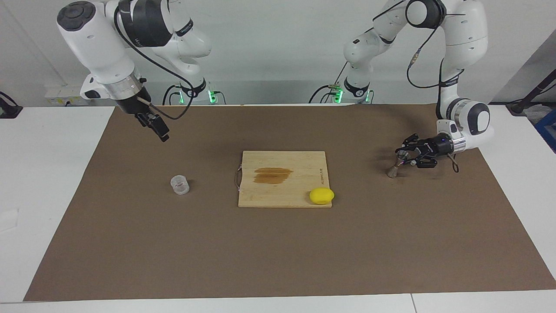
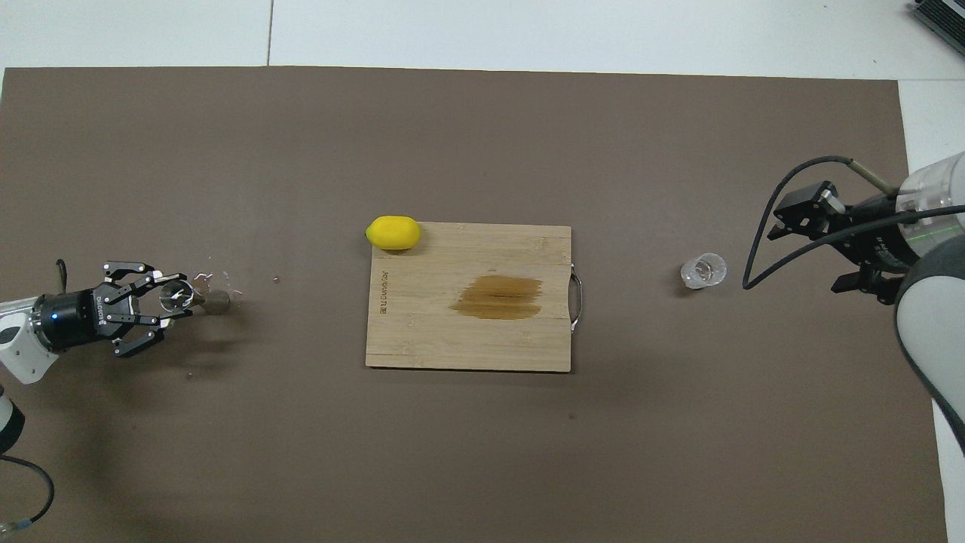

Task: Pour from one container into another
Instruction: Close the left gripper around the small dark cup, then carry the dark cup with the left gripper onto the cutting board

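**A:** Start with the facing view. Where is the left gripper (image 1: 403,157)?

**B:** Low over the brown mat (image 1: 278,252) at the left arm's end of the table, lying nearly level. Its fingertips are clamped on the upper cone of the metal jigger (image 1: 394,167), which stands upright, its lower cone down at the mat.

**A:** And the right gripper (image 1: 157,128)?

**B:** Raised in the air at the right arm's end, pointing almost straight down, fingers apart and holding nothing. That arm waits. The clear cup (image 1: 180,184) stands upright on the mat, well apart from that gripper.

**A:** Anything between the two vessels?

**B:** A wooden cutting board (image 1: 282,191) with a dark stain (image 1: 273,175), and a lemon (image 1: 321,195) at the board's corner farthest from the robots, toward the left arm's end.

**A:** Now the overhead view.

**B:** The left gripper (image 2: 172,296) closes around the jigger's (image 2: 197,299) open mouth; small glints lie on the mat (image 2: 482,452) just beside it. The clear cup (image 2: 703,271) stands alone between the cutting board (image 2: 422,332) and the right gripper (image 2: 818,245), touching neither. The right gripper's fingers stand spread. The lemon (image 2: 393,232) overhangs the board's edge, and the stain (image 2: 497,296) sits mid-board.
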Robot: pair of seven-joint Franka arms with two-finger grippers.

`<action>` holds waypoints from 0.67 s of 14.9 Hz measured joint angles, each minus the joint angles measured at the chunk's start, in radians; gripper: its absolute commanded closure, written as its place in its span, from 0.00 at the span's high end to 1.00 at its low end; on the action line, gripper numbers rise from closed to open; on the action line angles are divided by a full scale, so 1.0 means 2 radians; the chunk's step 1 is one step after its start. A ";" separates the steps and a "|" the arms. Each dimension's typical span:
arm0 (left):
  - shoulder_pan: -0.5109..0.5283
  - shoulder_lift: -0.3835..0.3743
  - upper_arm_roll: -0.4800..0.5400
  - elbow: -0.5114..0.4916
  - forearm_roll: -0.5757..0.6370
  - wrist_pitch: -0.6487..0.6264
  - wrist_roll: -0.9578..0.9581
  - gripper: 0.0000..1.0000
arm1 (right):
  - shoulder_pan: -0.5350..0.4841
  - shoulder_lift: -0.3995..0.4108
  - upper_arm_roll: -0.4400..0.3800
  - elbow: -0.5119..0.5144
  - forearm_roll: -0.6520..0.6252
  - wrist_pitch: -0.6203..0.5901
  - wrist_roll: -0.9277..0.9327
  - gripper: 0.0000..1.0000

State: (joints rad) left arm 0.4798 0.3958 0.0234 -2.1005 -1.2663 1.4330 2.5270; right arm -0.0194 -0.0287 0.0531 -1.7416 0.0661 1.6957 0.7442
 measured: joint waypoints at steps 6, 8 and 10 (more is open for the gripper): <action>-0.005 0.000 -0.007 0.011 -0.009 -0.034 0.000 0.18 | 0.000 0.000 0.001 0.000 0.000 0.000 0.000 0.99; -0.024 0.000 -0.009 0.011 -0.019 -0.043 0.000 0.18 | 0.000 0.000 0.001 0.001 0.000 0.000 0.000 0.99; -0.050 0.000 -0.010 0.010 -0.031 -0.046 0.000 0.18 | 0.000 0.000 0.001 0.001 0.000 0.000 0.000 0.99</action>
State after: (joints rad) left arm 0.3797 0.3949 0.0027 -2.0795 -1.3288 1.3403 2.5268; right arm -0.0193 -0.0289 0.0556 -1.7405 0.0662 1.6966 0.7442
